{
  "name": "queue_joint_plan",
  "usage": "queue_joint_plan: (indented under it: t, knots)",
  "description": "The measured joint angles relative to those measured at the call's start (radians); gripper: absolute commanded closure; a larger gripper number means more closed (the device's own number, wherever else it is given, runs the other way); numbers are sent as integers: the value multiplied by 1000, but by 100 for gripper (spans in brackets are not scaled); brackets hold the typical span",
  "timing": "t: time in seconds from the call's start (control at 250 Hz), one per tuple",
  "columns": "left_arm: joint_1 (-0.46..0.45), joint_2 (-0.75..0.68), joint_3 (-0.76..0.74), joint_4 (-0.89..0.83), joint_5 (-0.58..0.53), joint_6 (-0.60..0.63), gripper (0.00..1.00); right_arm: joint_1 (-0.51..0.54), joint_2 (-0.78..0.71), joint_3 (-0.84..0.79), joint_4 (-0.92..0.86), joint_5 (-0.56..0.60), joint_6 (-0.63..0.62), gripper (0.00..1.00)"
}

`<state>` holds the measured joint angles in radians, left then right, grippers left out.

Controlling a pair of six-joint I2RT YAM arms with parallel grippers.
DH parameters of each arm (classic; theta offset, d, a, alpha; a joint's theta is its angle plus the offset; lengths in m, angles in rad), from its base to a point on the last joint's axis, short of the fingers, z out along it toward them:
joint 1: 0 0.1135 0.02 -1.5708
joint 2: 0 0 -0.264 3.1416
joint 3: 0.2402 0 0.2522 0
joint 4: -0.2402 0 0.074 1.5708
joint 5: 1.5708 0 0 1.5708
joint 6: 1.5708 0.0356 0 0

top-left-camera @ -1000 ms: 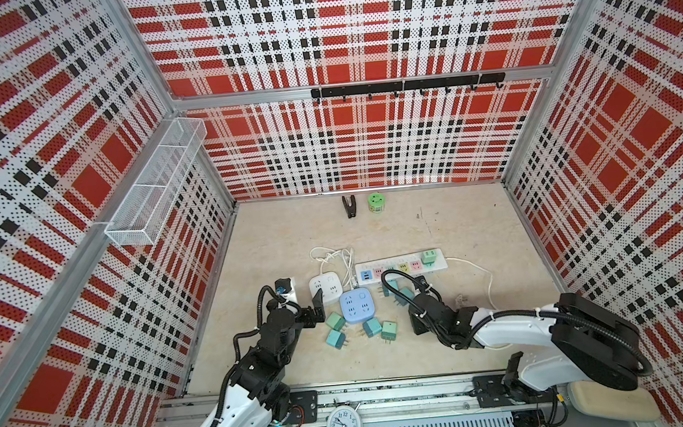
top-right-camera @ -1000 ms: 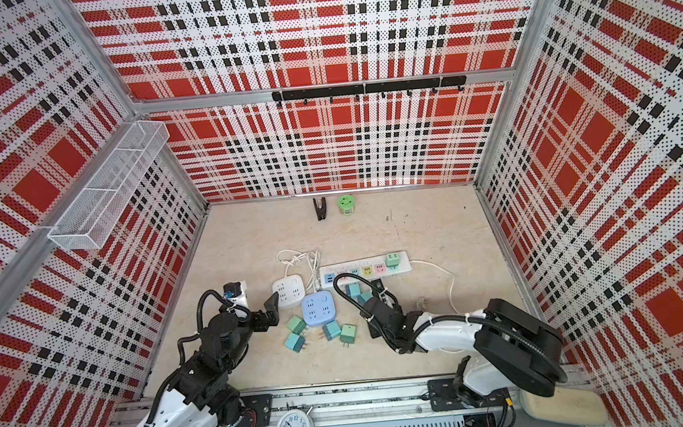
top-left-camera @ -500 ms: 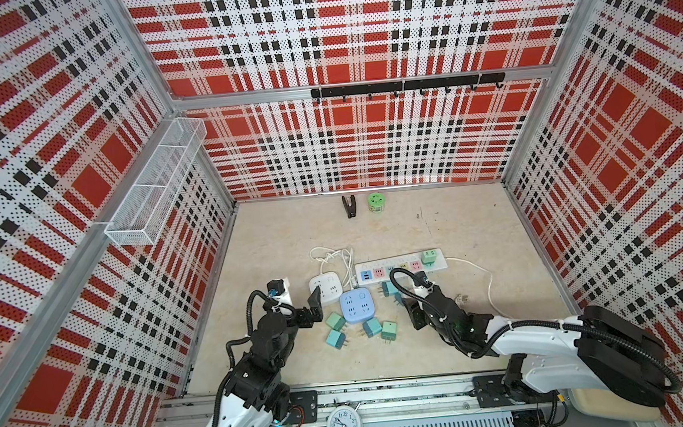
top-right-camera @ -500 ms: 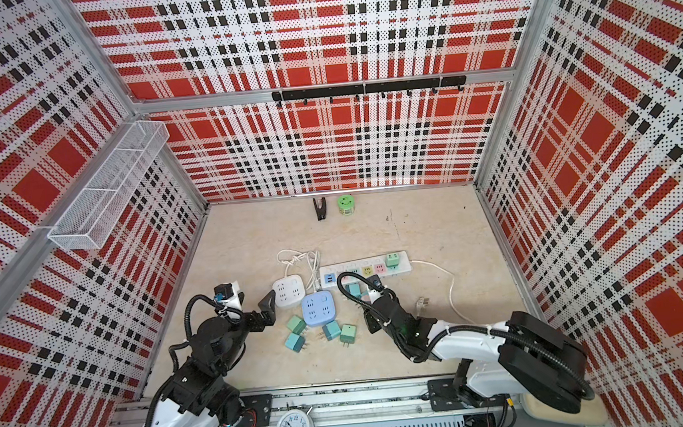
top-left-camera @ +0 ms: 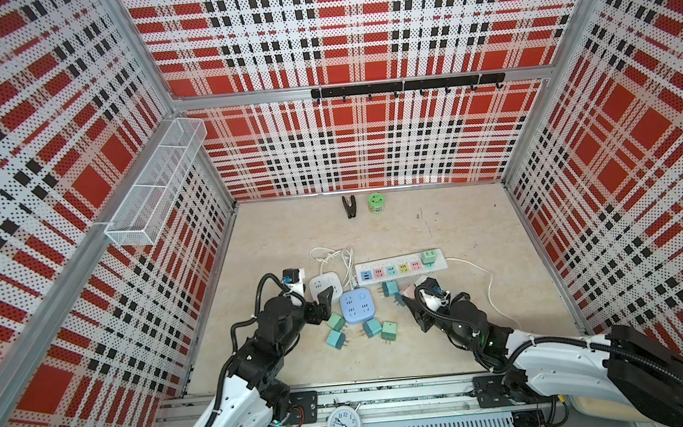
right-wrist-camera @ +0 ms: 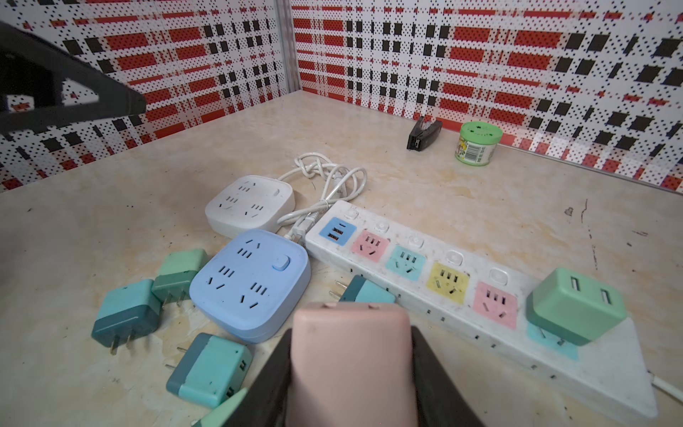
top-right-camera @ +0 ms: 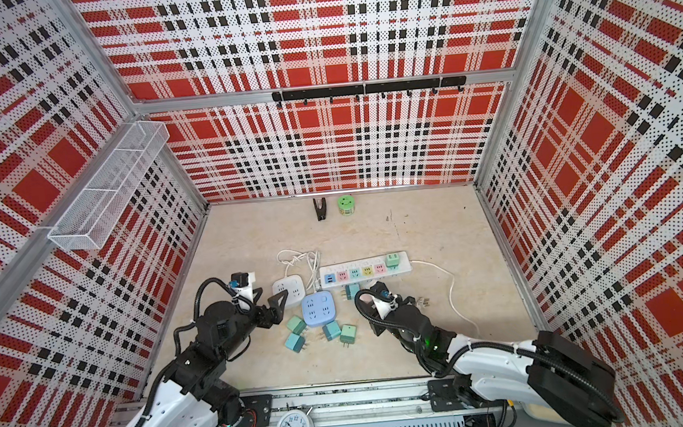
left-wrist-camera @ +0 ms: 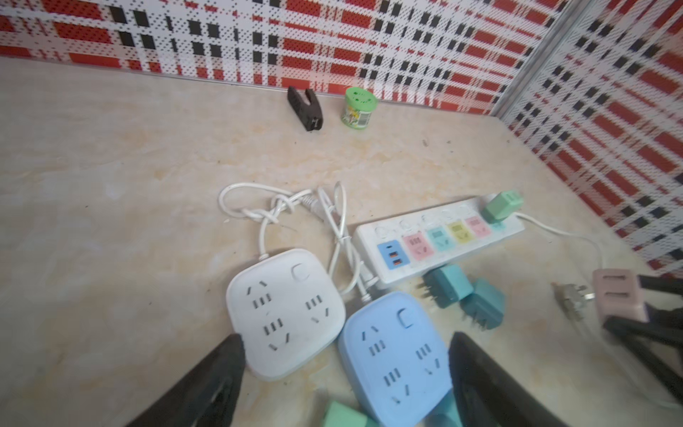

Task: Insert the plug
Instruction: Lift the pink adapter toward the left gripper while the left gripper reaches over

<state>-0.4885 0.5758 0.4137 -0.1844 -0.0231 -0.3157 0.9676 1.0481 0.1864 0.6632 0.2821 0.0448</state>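
Observation:
A pink plug [right-wrist-camera: 351, 362] sits between the black fingers [right-wrist-camera: 432, 380] of my right gripper [right-wrist-camera: 351, 373], which is shut on it. In a top view the pink plug [top-left-camera: 408, 291] hangs just in front of the white power strip [top-left-camera: 400, 266] with coloured sockets [right-wrist-camera: 447, 283]. A green plug [right-wrist-camera: 576, 310] stands in the strip's far-end socket. My left gripper [left-wrist-camera: 347, 369] is open and empty. It hovers over the blue socket cube [left-wrist-camera: 395, 358] and the white socket cube [left-wrist-camera: 284, 310].
Several loose teal and green plugs [top-left-camera: 371, 327] lie round the blue cube [top-left-camera: 356, 306]. A tangled white cord [top-left-camera: 333, 257] lies behind the cubes. A black clip [top-left-camera: 349, 206] and a green jar [top-left-camera: 376, 202] stand by the back wall. A wire basket [top-left-camera: 158, 183] hangs on the left wall.
My right arm has drawn back and lifted the pink plug up off the table. My left gripper has shifted slightly over the socket cubes.

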Motion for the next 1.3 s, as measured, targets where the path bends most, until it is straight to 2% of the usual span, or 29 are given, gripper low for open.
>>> queue_joint_plan:
  t: [0.1, 0.184, 0.372, 0.488, 0.74, 1.089, 1.297]
  knots:
    - [-42, 61, 77, 1, 50, -21, 17, 0, -26, -10, 29, -10, -40, 89]
    - [-125, 110, 126, 0, 64, -24, 17, 0, -32, -13, 58, -11, -74, 89]
    - [-357, 237, 225, -16, 24, -5, 17, 0, -5, -16, 137, -32, -146, 89]
    - [-429, 309, 282, -19, -2, 10, 18, 0, 31, -24, 205, -70, -177, 90]
    - [-454, 416, 328, -9, -14, 18, 19, 0, 72, -71, 338, -152, -214, 90]
    - [-468, 533, 377, 19, 70, 2, 20, 0, 79, -72, 413, -226, -219, 90]
    - [-470, 597, 380, 72, 114, -37, 29, 0, 79, -72, 434, -243, -218, 90]
